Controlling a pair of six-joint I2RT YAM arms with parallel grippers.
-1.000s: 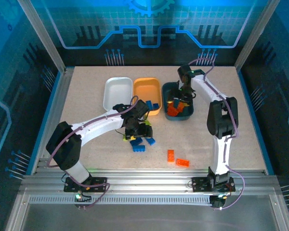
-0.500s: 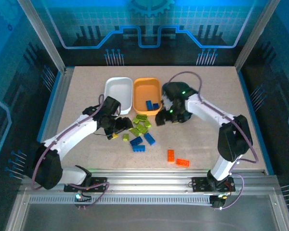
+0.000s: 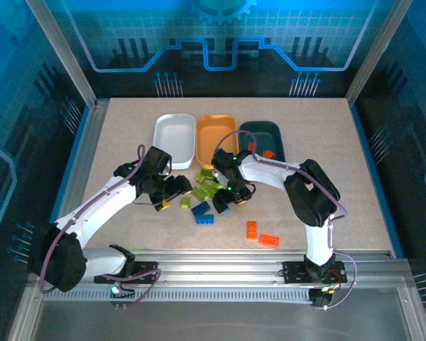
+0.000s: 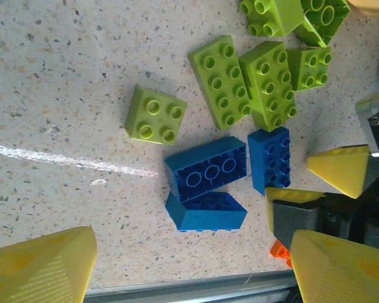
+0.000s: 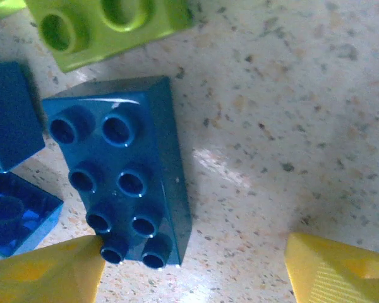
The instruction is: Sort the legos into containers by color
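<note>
Since half a second ago your right hand (image 3: pixel 227 197) has swung away from the near corner of the light orange shallow plastic tray (image 3: pixel 214 128) and come down onto the loose pile mid-tabletop. Your left hand (image 3: pixel 173 190) has edged away from the same pile.

The right hand's fingers are spread wide and grip nothing. They straddle a blue two-by-four studded plastic brick (image 5: pixel 120 170), with one yellow fingertip (image 5: pixel 47 268) at its end. The left hand is also wide open and empty.

You look partway through. A few bright orange bricks (image 3: pixel 268 153) lie in the dark teal tray (image 3: pixel 261 129), while the white tray (image 3: pixel 174 135) looks bare. Left on the tabletop (image 3: pixel 341 142) are the lime green bricks (image 4: pixel 230 82), several blue ones, and two orange bricks (image 3: pixel 252 229) by the near edge.

The hands crowd each other at the pile. The tabletop's right side and far corners give you room.
</note>
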